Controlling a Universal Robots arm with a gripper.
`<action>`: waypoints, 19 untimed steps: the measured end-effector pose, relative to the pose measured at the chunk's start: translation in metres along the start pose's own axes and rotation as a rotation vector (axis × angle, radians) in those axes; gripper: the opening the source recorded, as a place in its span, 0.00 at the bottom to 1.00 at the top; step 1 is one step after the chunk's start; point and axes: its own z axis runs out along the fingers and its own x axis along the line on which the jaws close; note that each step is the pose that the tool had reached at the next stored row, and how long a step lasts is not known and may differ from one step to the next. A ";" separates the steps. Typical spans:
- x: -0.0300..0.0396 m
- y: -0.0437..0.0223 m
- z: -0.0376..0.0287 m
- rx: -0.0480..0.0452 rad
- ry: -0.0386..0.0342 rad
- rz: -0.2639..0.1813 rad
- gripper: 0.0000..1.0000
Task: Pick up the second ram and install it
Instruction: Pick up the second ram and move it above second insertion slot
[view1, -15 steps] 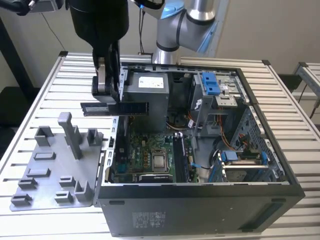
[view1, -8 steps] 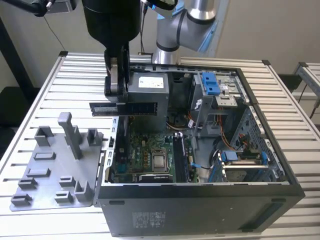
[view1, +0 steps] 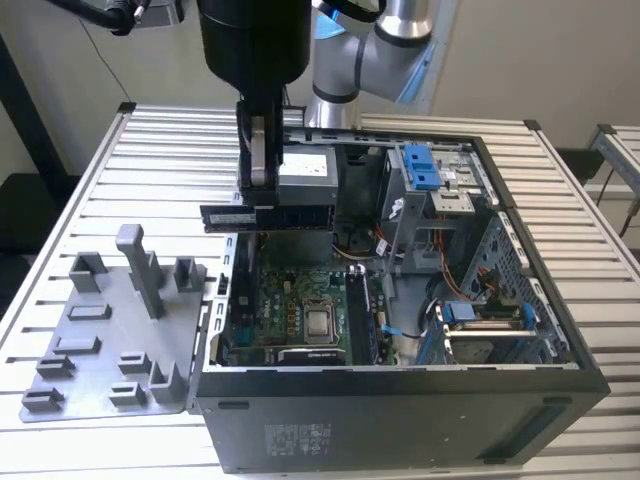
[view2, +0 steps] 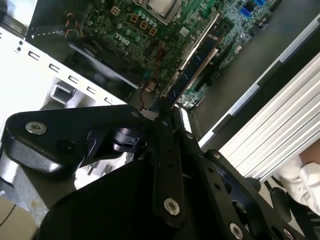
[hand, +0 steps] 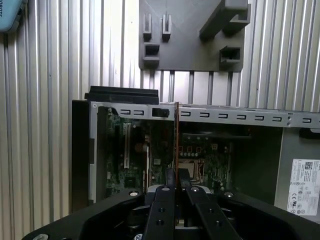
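Tool: gripper (view1: 256, 205) on the black arm head, its 2 fingers drawn narrow and clamped on the second ram's flat faces.
Second ram: dark stick (view1: 228, 216) held level above the rear corner of the case, beside the power supply, one end jutting toward the exterior view's left; it sits in no slot.
Edge-on look: in the first wrist view the second ram (hand: 176, 135) shows as a thin line running out from the gripper (hand: 176, 176) over the board.
Hidden part: the stretch of the stick between the fingers is covered in every view; its far end in the exterior view shows to the right of the fingers.
Hard to separate: in the second wrist view the stick (view2: 192, 70) leaves the gripper (view2: 169, 114) and overlaps the memory slots, so I cannot tell it from what lies under it.
Computer case: open tower (view1: 400, 400) lying on its side, its near wall ending just above the frame's lower edge.
Motherboard: green board (view1: 285, 300) with a bare CPU socket (view1: 320, 322).
Power supply: grey box (view1: 305, 190), partly behind the arm.
Fixture plate: grey plate (view1: 110, 330) with 1 tall post, just beside the case on the slatted table (view1: 80, 190).
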 end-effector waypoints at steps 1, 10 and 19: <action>0.0001 -0.0029 0.0000 -0.0001 0.0000 0.000 0.14; 0.0007 -0.0265 0.0000 -0.0004 -0.0001 0.000 0.14; 0.0012 -0.0492 0.0000 -0.0007 -0.0001 0.000 0.14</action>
